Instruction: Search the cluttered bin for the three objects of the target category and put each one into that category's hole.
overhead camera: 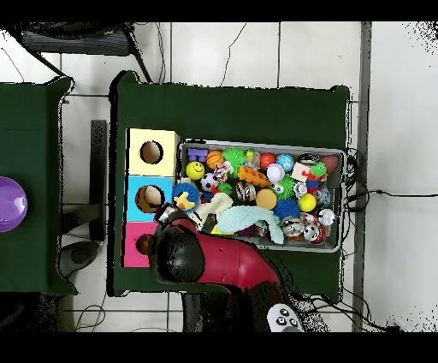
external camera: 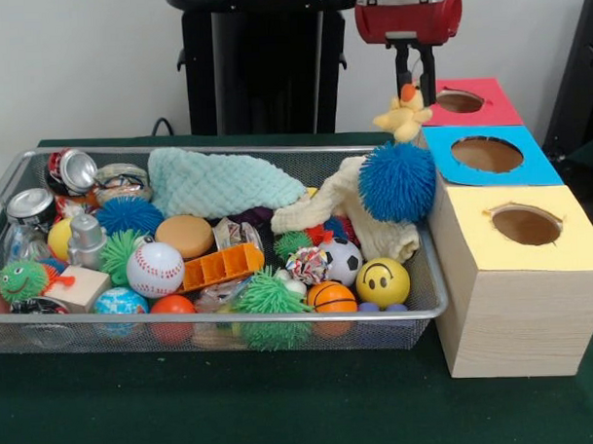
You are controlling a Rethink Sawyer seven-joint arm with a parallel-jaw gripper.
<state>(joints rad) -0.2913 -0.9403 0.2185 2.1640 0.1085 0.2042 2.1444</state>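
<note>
Front view: bin [external camera: 12, 178] sits on the worktop [external camera: 283, 408], with 3 boxes in a row touching its right end, running front to back. Nearest box [external camera: 519, 302] is foremost, middle box [external camera: 489, 157] behind it, and the red-topped box farthest back. The claw [external camera: 416, 89] hangs above the gap between bin and far box, holding the duck [external camera: 405, 116], which sits just above and behind a spiky ball [external camera: 397, 182] at the bin's right end.

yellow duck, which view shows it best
The front view: the yellow duck hangs from the claw beside the red-bordered hole. The overhead view shows only a small yellow patch at the arm's edge.
</note>
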